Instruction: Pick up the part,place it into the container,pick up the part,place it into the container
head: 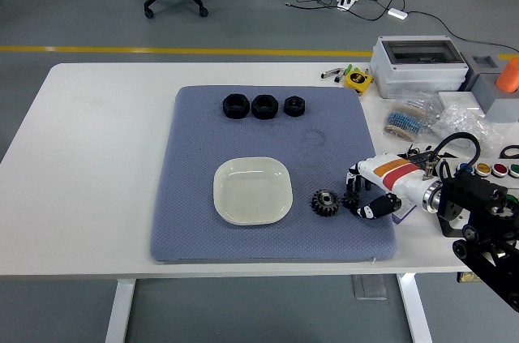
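Right robot hand (362,190), white with an orange and red band, reaches in from the right edge and sits low over the near right part of the blue-grey mat (195,221). Its black-tipped fingers (352,173) are curled down around a small black gear (353,199), with the thumb on the near side; the hand covers most of the gear, so whether the grip is actually closed on it cannot be told. The left robot hand is out of sight.

Just left of that small gear, close beside it, lies a larger black gear (325,202) with a pale hub. It lies flat on the mat, its bore axis pointing up, teeth facing outward all round, so it has no long side to speak of. The small gear seems to lie flat as well, though too little of it shows to be sure.

Left of the gears, a little apart from the larger one, is the cream container (252,190), a shallow square dish with rounded corners, open side up, holding nothing.

At the far edge of the mat three black hex nuts (263,106) stand in a row running left to right, the rightmost being the smallest.

On the white desk (97,156), right of the mat, there is a grey box with a clear lid (419,65) and some plastic bags (442,120).
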Controlling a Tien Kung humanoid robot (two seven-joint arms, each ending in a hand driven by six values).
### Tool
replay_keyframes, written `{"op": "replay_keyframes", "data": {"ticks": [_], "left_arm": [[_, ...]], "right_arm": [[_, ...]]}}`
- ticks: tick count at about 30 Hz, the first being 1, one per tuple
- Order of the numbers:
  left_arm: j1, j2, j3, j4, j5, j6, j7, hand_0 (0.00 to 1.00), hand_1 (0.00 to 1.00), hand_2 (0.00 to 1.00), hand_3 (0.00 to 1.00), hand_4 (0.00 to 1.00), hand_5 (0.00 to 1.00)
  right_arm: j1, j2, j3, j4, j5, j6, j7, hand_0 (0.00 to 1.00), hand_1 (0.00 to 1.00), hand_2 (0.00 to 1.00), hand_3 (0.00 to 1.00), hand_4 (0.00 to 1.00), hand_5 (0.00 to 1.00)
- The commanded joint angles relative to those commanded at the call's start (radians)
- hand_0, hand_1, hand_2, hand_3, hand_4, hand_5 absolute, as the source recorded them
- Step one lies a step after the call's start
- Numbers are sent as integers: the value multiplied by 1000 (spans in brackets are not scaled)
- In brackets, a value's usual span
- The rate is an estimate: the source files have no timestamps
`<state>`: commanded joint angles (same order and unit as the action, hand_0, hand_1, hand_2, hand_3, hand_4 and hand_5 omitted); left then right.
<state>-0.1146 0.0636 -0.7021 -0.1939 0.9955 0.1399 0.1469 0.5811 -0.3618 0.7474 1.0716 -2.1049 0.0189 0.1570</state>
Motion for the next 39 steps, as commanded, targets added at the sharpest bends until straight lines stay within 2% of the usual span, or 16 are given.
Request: {"op": "replay_keyframes", "data": {"ticks": [10, 14, 15, 20, 21, 26, 27, 32, 33, 39], "left_arm": [[4, 0, -5, 0, 8, 0, 2, 740, 688, 650, 583, 640, 616], [6, 0, -9, 0, 15, -1, 3, 740, 688, 650, 583, 640, 616], [6, 0, -9, 0, 15, -1, 3, 740, 691, 650, 584, 640, 616], [8, -1, -13, 0, 22, -3, 4, 740, 691, 650, 584, 640, 616], [8, -1, -14, 0, 23, -3, 4, 740, 691, 649, 583, 640, 616], [7, -1, -13, 0, 24, -3, 4, 740, 691, 649, 583, 640, 616], [7, -1, -13, 0, 23, -3, 4, 740, 691, 650, 583, 640, 616], [5, -1, -7, 0, 14, -2, 3, 740, 691, 650, 583, 640, 616], [4, -1, -8, 0, 13, -2, 3, 740, 691, 649, 583, 640, 616], [3, -1, -5, 0, 10, -2, 2, 740, 691, 649, 583, 640, 617]], "right_arm": [[-3, 6, -1, -2, 26, -21, 6, 218, 356, 435, 493, 819, 337], [-2, 5, -2, -4, 26, -14, 3, 218, 356, 435, 493, 819, 337], [-2, 5, -2, -5, 25, -13, 2, 184, 311, 413, 483, 832, 354], [-4, 5, -4, -10, 28, -16, 2, 184, 311, 413, 483, 832, 354], [-5, 5, -4, -11, 29, -17, 2, 133, 228, 355, 461, 872, 319], [-6, 6, -7, -17, 38, -20, 3, 133, 228, 355, 461, 872, 319], [-6, 6, -7, -18, 40, -21, 3, 57, 132, 245, 391, 859, 344], [-6, 4, -7, -20, 40, -29, -3, 57, 132, 245, 391, 859, 344], [-6, 4, -7, -20, 40, -31, -4, 45, 104, 222, 361, 818, 373], [-4, 4, -6, -18, 42, -37, -6, 42, 97, 216, 353, 810, 379]]}}
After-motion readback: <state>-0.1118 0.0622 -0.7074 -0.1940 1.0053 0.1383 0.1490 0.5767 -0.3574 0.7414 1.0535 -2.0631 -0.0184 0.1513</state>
